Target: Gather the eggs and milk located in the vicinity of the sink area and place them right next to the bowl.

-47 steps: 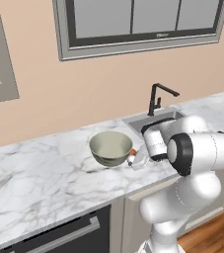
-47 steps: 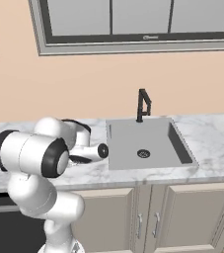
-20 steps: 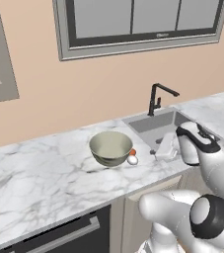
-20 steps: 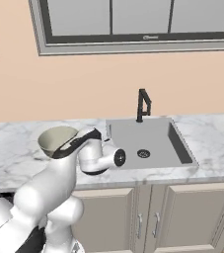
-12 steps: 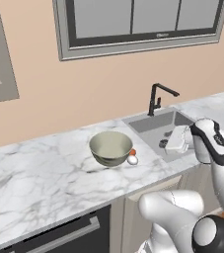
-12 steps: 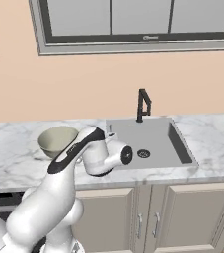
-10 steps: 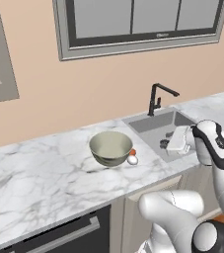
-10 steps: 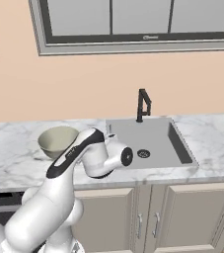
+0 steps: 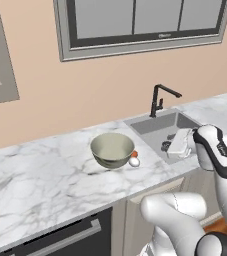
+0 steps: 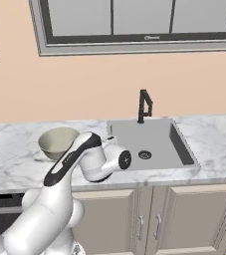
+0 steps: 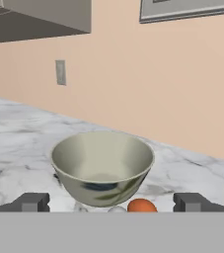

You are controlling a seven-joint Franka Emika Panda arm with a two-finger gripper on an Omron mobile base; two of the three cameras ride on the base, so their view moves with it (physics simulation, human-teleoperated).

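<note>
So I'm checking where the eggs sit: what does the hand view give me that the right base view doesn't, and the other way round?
Hand view: the orange-brown egg and the top of the white egg on the counter by the base of the bowl, with the open tool facing them, plus a wall outlet.
Right base view: the sink, its black faucet, the drain and the cabinet doors below.
Both: the bowl, the marble counter and the window frame.

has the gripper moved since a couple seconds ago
Yes. In the left base view the gripper has swung right, from beside the bowl to over the sink.
</note>
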